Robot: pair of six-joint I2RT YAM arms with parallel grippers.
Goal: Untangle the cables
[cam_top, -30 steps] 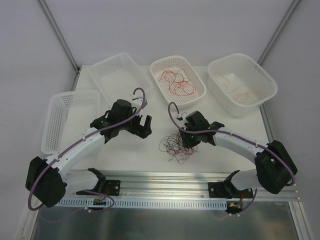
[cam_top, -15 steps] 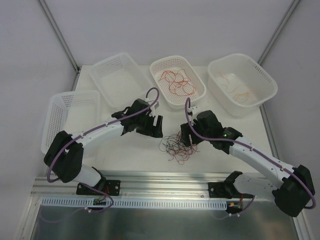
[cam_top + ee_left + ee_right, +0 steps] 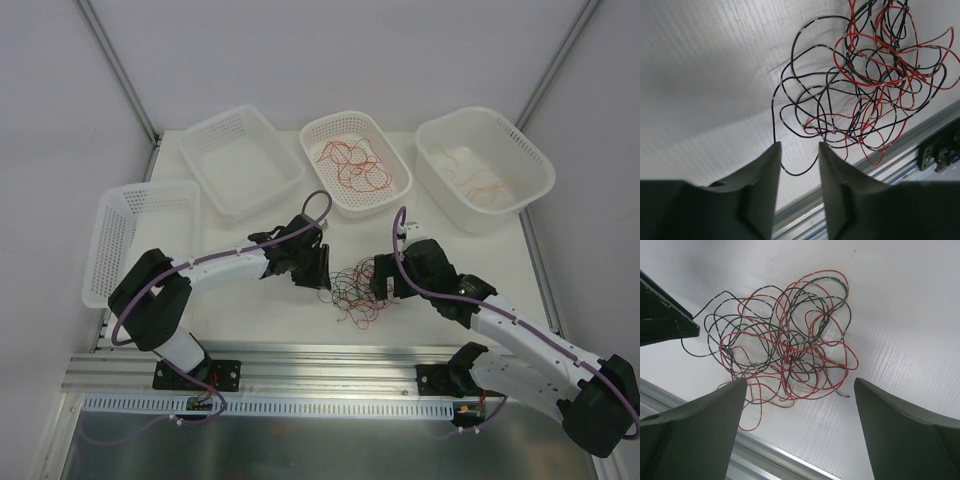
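A tangle of thin red and black cables [image 3: 358,290] lies on the white table between my two grippers. My left gripper [image 3: 318,272] is at the tangle's left edge. In the left wrist view its jaws [image 3: 800,146] are narrowed but still apart, with a loop of black cable [image 3: 799,172] running between the fingertips. My right gripper [image 3: 383,280] hangs over the tangle's right side. In the right wrist view it [image 3: 800,382] stands wide open above the tangle [image 3: 785,345], gripping nothing. More red cables [image 3: 355,165] lie in the middle basket and orange ones [image 3: 480,182] in the right basket.
Four white baskets stand round the back and left: far left [image 3: 150,190], back left [image 3: 215,122], middle [image 3: 340,117], right [image 3: 535,160]. An aluminium rail [image 3: 330,355] runs along the near table edge just below the tangle. The left gripper's dark finger [image 3: 665,315] shows in the right wrist view.
Both arms have reached inward to the tangle from either side. The left jaws have narrowed around a black cable loop, and the right jaws have spread wide.
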